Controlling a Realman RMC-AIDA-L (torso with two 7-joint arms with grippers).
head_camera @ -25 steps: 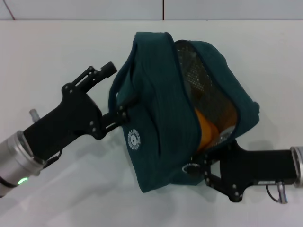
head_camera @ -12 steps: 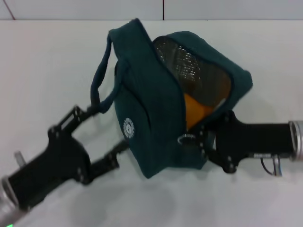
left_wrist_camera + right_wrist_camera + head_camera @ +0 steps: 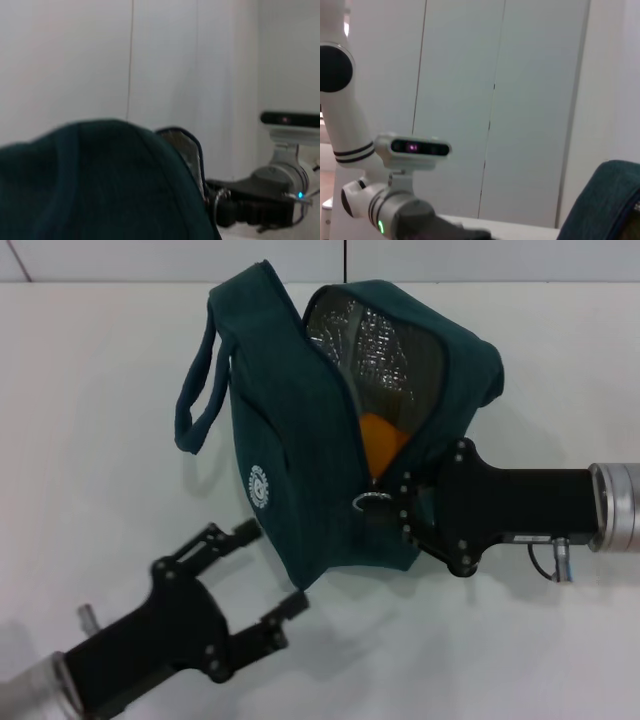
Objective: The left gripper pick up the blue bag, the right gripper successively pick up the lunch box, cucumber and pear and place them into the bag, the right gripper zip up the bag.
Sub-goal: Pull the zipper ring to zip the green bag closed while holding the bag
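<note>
Here the blue bag (image 3: pixel 300 450) lies mouth toward the right gripper (image 3: pixel 385 508).

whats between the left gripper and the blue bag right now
Only bare white table. In the head view the left gripper, jaws open, sits apart from the blue bag, near its lower corner.

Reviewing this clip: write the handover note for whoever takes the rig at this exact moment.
Left gripper: open, clear of the bag, low over the white table.
Right gripper: at the metal ring zipper pull; grip not visible.
Dark teal-blue fabric bag: on the table, handles loose, mouth mostly open, foil lining showing.
Done: orange-yellow pear is inside. Lunch box and cucumber not visible, and not on the table.
Left: zip the bag shut.
</note>
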